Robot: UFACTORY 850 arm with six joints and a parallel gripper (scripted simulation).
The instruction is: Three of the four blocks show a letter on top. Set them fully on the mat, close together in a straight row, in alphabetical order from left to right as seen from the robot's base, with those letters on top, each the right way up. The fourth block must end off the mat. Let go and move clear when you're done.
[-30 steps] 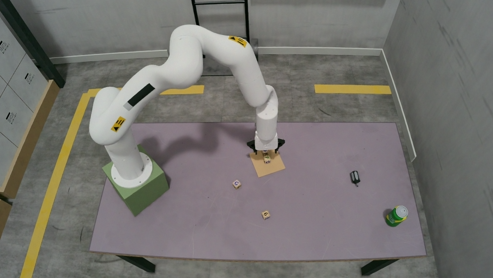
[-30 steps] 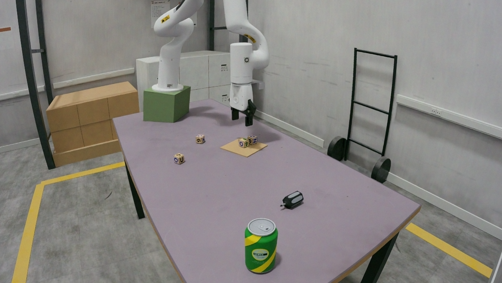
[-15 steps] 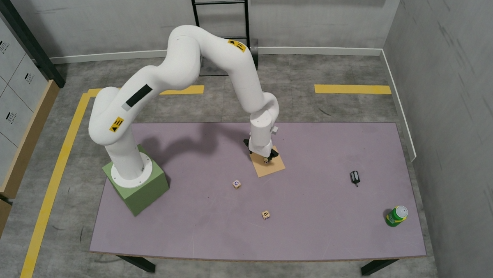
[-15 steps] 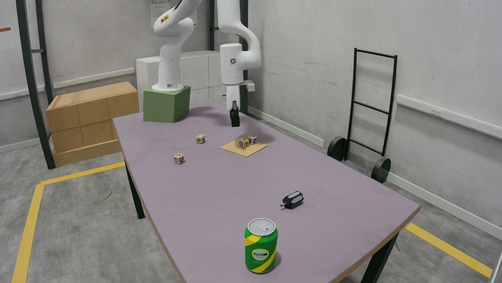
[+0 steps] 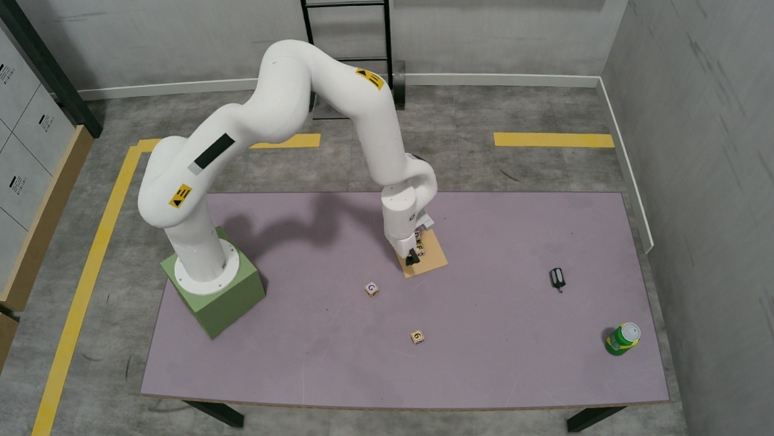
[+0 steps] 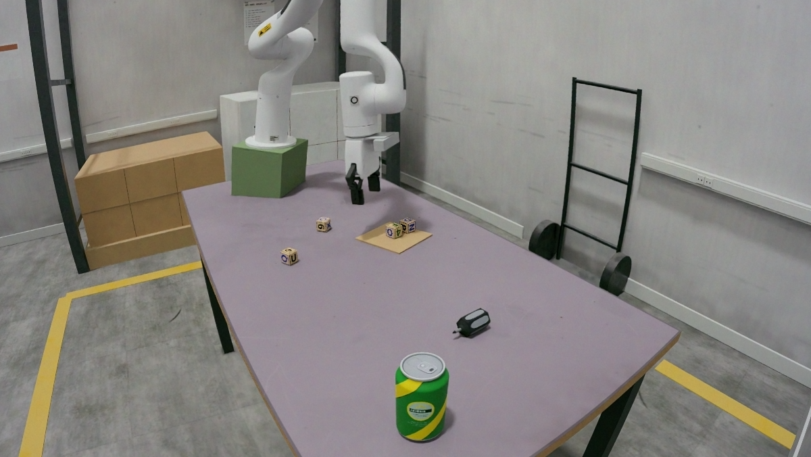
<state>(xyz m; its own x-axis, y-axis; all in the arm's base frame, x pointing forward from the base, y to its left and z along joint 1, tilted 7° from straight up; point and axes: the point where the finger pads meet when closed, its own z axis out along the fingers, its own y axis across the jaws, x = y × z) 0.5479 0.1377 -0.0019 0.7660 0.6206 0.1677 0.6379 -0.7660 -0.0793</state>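
The tan mat [image 5: 423, 257] lies mid-table and also shows in the exterior view [image 6: 392, 237]. Two letter blocks stand side by side on it: one showing F [image 5: 420, 249] [image 6: 393, 230] and a second [image 6: 407, 225], which the wrist partly hides in the top view. A block with G on top [image 5: 371, 288] [image 6: 323, 224] sits on the table off the mat, toward the base. A block with a digit on top [image 5: 416, 336] [image 6: 289, 255] sits nearer the front edge. My gripper [image 6: 363, 190] [image 5: 412, 258] is open and empty, raised above the table on the base side of the mat.
A green can [image 5: 622, 338] [image 6: 421, 403] stands at the far right front corner. A small black tool [image 5: 556, 278] [image 6: 472, 322] lies right of the mat. The green base pedestal [image 5: 213, 289] stands at the left end.
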